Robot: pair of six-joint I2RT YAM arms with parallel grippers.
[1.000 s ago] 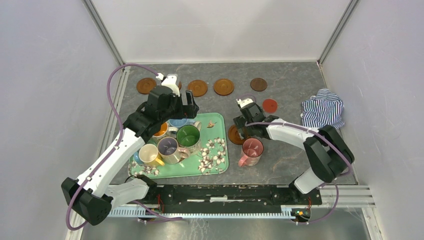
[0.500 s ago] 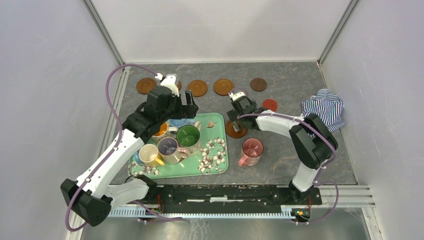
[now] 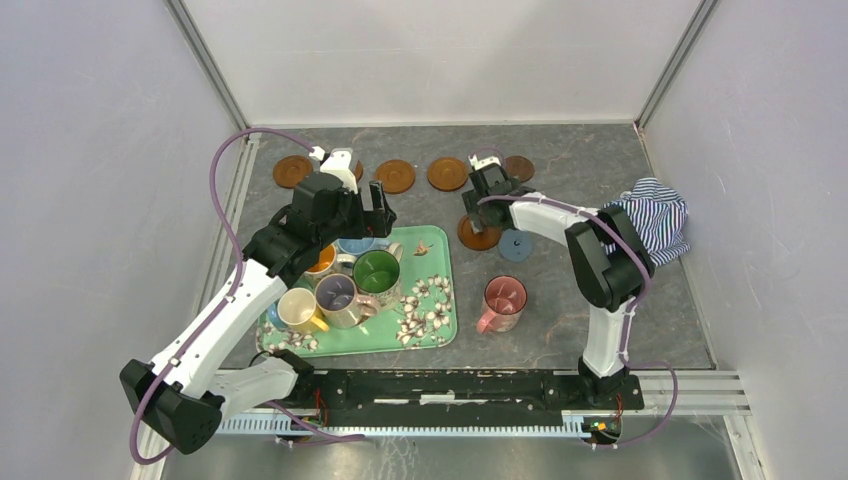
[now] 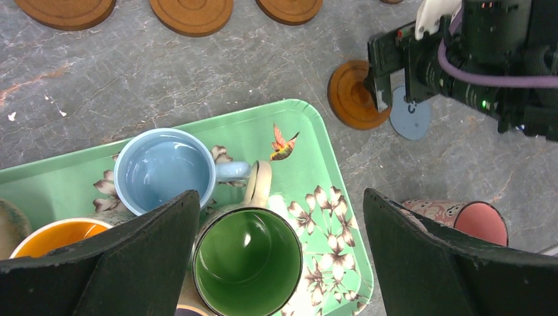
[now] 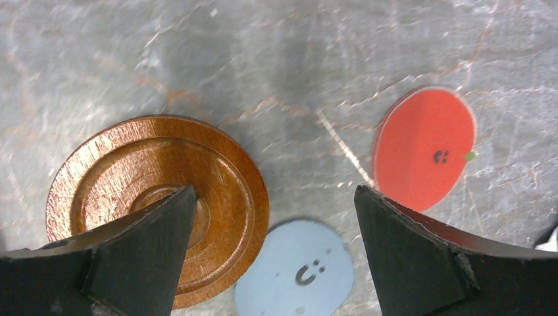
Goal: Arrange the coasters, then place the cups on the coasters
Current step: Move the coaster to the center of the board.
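Several wooden coasters (image 3: 395, 176) lie in a row at the back, with a dark brown one (image 3: 518, 168). Another wooden coaster (image 5: 158, 204) lies mid-table beside a blue-grey disc (image 5: 296, 266) and a red disc (image 5: 424, 148). My right gripper (image 5: 276, 243) hangs open above the first two, holding nothing. Over the green floral tray (image 4: 309, 131), my left gripper (image 4: 283, 263) is open above the green cup (image 4: 247, 270). The light blue cup (image 4: 161, 171) and orange cup (image 4: 59, 237) stand beside it. Lilac (image 3: 336, 294) and yellow (image 3: 297, 308) cups share the tray. The pink cup (image 3: 504, 297) stands on the table.
A striped cloth (image 3: 648, 225) lies bunched at the right wall. The tray (image 3: 440, 330) fills the near-left part of the table. Enclosure walls close in the left, back and right sides.
My right gripper has swung from beside the pink cup toward the back. The wooden coaster under it has shifted back too, and a blue-grey disc now shows. The left arm has not moved.
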